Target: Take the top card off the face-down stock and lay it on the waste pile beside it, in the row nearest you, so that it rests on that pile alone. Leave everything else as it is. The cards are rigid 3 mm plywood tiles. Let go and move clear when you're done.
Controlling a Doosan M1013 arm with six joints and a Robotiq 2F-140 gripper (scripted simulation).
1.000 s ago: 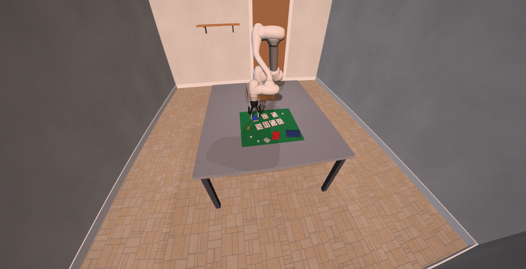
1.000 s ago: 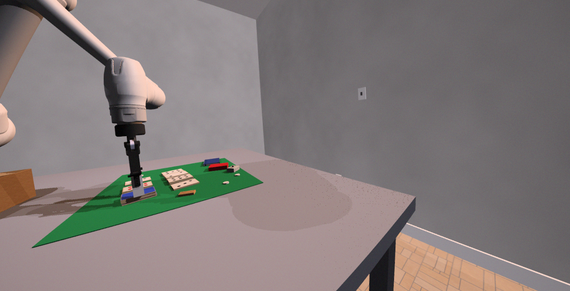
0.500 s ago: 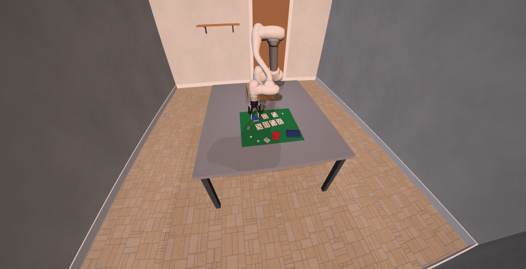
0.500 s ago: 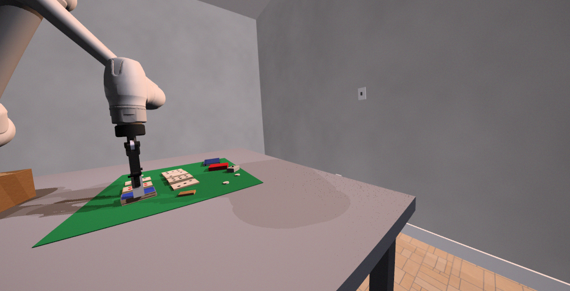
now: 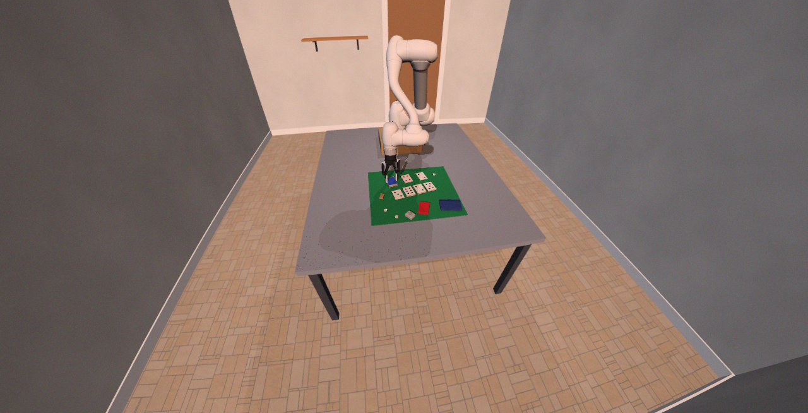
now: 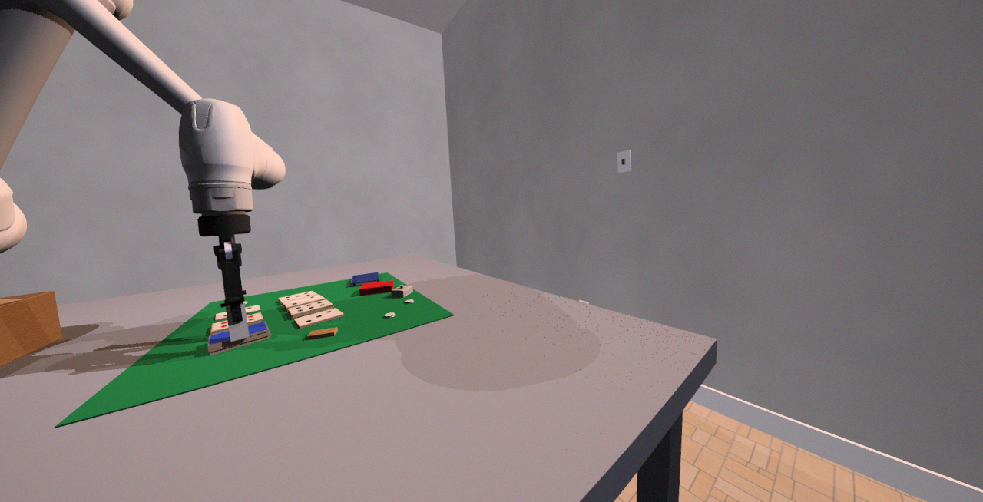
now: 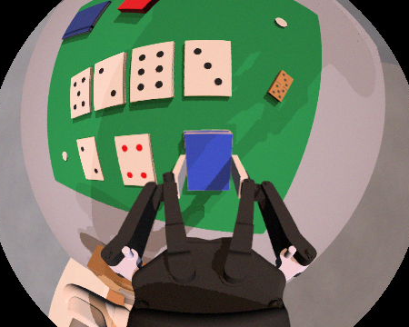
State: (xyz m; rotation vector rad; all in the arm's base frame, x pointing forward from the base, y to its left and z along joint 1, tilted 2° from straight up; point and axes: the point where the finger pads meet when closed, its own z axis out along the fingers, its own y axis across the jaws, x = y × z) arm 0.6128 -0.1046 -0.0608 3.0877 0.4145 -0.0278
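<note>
The stock is a short stack with a blue-backed card on top (image 7: pixel 210 160), at the end of the card row nearest the arm's base on the green mat (image 6: pixel 275 334). It also shows in the exterior view (image 6: pixel 236 337) and the top view (image 5: pixel 392 181). The waste pile (image 7: pixel 134 156), a face-up card with four red pips, lies right beside it. My gripper (image 7: pixel 208 163) points straight down over the stock, open. Its two finger pads straddle the top card's long sides, very close to them. The card lies flat on the stack.
A third face-up card (image 7: pixel 91 158) lies past the waste pile. A row of four black-pip cards (image 7: pixel 150 69) lies behind. A cardboard box (image 6: pixel 24 320) stands by the arm's base.
</note>
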